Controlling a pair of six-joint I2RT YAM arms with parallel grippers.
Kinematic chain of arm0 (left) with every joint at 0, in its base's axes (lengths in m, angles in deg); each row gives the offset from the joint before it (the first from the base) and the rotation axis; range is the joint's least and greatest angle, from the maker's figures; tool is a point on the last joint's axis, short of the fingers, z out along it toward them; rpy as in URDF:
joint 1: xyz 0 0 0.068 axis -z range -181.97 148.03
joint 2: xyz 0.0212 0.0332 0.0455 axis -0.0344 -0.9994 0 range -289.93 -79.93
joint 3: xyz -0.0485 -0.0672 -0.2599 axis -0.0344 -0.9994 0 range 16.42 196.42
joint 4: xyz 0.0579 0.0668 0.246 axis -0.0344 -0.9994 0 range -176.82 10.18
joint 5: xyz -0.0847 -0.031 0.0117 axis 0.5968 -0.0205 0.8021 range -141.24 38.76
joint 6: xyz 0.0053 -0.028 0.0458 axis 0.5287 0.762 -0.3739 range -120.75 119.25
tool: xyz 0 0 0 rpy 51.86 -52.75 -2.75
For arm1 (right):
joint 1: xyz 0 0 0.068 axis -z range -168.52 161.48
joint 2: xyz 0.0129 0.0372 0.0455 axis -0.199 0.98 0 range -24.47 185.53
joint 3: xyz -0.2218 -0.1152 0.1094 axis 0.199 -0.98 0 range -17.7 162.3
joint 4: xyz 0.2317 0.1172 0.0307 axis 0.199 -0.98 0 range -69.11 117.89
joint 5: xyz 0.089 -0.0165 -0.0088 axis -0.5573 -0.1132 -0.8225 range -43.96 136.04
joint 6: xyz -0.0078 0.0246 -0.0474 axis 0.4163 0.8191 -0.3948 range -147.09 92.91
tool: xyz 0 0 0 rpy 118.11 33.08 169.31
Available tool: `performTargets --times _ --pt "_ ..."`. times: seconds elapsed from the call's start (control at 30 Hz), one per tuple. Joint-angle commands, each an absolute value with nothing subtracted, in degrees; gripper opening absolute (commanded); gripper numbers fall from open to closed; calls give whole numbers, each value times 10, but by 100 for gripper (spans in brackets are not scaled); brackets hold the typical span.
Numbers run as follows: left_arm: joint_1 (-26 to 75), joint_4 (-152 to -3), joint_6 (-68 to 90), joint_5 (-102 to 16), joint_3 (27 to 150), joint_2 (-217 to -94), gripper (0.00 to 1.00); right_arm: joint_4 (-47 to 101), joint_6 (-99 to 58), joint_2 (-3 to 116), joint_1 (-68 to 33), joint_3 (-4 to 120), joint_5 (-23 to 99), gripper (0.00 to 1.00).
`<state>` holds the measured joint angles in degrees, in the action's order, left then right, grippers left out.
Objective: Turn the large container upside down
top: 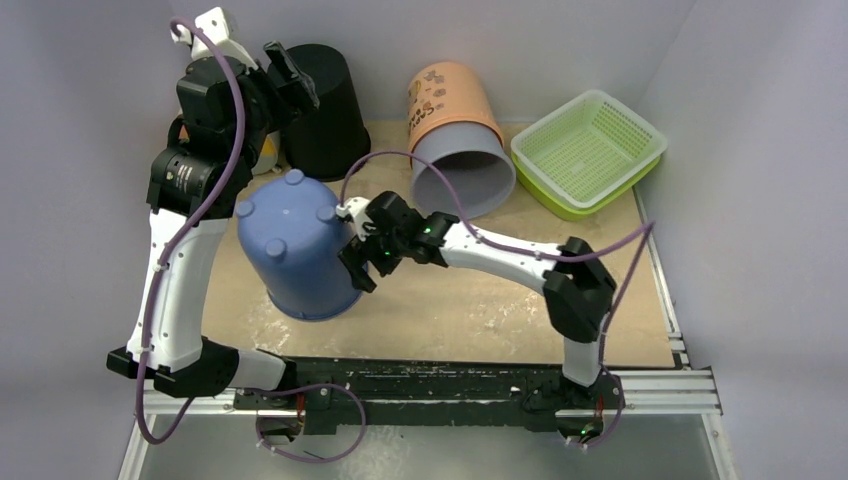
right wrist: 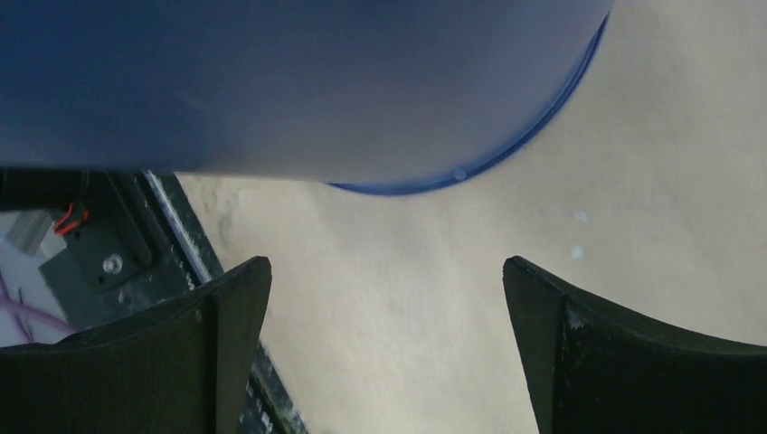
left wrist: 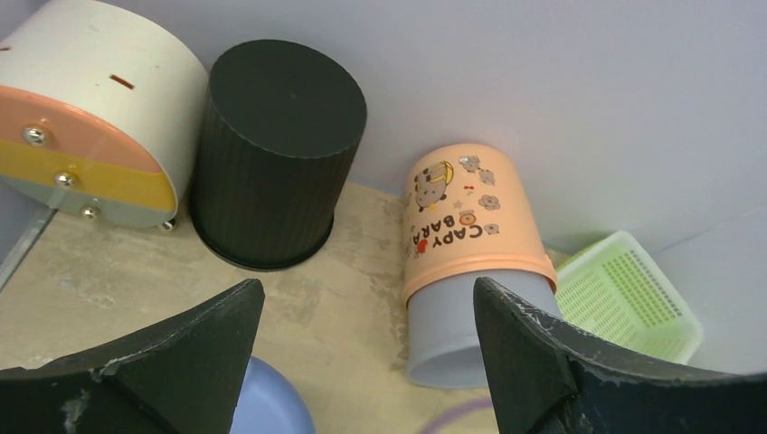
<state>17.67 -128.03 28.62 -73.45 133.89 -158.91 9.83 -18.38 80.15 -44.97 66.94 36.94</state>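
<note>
Task looks basically done. The large blue plastic container (top: 295, 240) is on the beige counter (top: 470, 310), left of centre and nearer the arm bases than the other items. It is bottom-up: the closed base with its four small round feet faces the top camera, and the open rim is down against the counter. It may lean slightly toward the near edge. The right wrist view shows the rim line low against the surface, but I cannot tell whether it sits flat all the way round.

The right end effector (top: 357, 268) is just beside the container's right wall, low down. Its fingers are spread wide with nothing between them, only bare counter in the gap. Touching the wall or not: cannot tell, though it looks apart.

The left end effector (top: 290, 70) is raised at the back left, also spread and holding nothing. It is aimed at the black ribbed cylindrical bin (top: 325, 110), which is itself inverted by the back wall.

Others, not part of the task:
- peach-and-grey printed cup-shaped container (top: 455, 135), lying on its side with its mouth toward the arms
- green perforated plastic basket (top: 590, 150), far right
- white drum-shaped object with orange and yellow bands (left wrist: 90, 117), in the back-left corner

What's left, as a judgement: confirm the container is settled on its rim, then clear the right arm away. No re-grasp seems needed.
</note>
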Motion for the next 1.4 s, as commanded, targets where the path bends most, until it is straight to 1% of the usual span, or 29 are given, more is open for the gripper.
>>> performTargets --times 0.0,0.1,0.3,0.5,0.6,0.7,0.77,0.83,1.0,1.07,1.23,1.37 --pt "177 -1275 304 -688 1349 -1575 83 162 -178 864 -457 749 320 100" --pt "177 -1287 302 -678 1368 -1574 83 207 -154 915 -457 793 320 100" --pt "177 -1284 309 -645 1364 -1554 83 199 -132 1058 -459 1010 274 100" --pt "178 -1280 293 -639 1334 -1528 84 241 -88 1172 -469 1174 214 100" --pt "179 -1277 290 -643 1322 -1519 84 282 -54 1207 -471 1217 189 100" --pt "180 -1282 293 -646 1316 -1513 84 277 -42 1199 -470 1214 211 100" --pt "179 -1284 294 -650 1314 -1509 84 255 -57 1165 -469 1189 243 100" --pt "179 -1284 297 -654 1316 -1506 84 235 -79 1101 -469 1141 291 100" --pt "180 -1276 303 -642 1323 -1509 84 164 -100 953 -463 1001 459 100" --pt "181 -1269 310 -631 1314 -1509 84 142 -77 902 -450 944 526 100" --pt "180 -1228 334 -598 1256 -1501 84 86 13 811 -402 830 622 100" --pt "180 -1211 342 -577 1221 -1497 84 40 115 772 -399 785 747 93"
